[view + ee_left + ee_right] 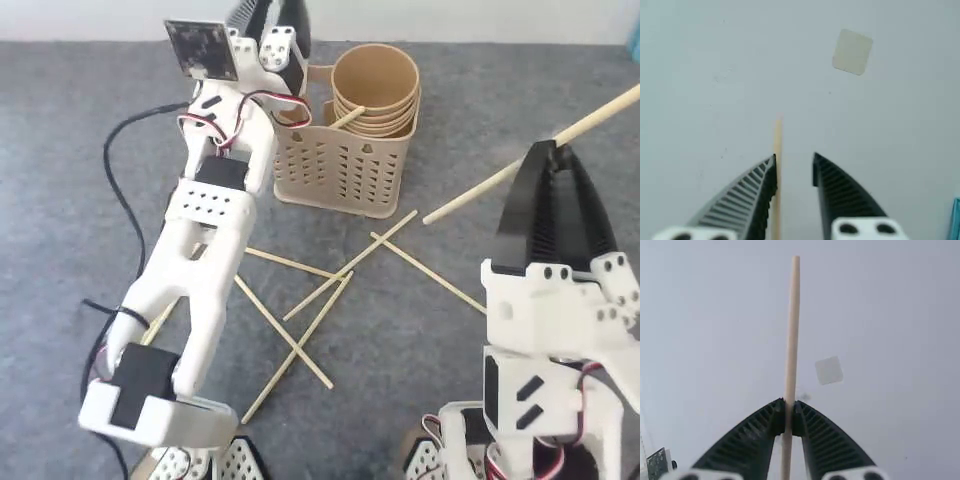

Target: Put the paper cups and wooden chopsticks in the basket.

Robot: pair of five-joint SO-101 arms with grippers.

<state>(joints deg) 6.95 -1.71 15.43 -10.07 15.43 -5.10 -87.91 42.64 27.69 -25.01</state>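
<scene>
The right gripper pinches a slender pale wooden chopstick aloft, seemingly for carrying to the tan slotted basket near the spread-jawed left gripper.

The stacked cups fill most of the mouth of the basket, and the left arm crowds its left side. Open room lies to its right over the mat, crossed by the held chopstick; loose chopsticks litter the front approach.
</scene>
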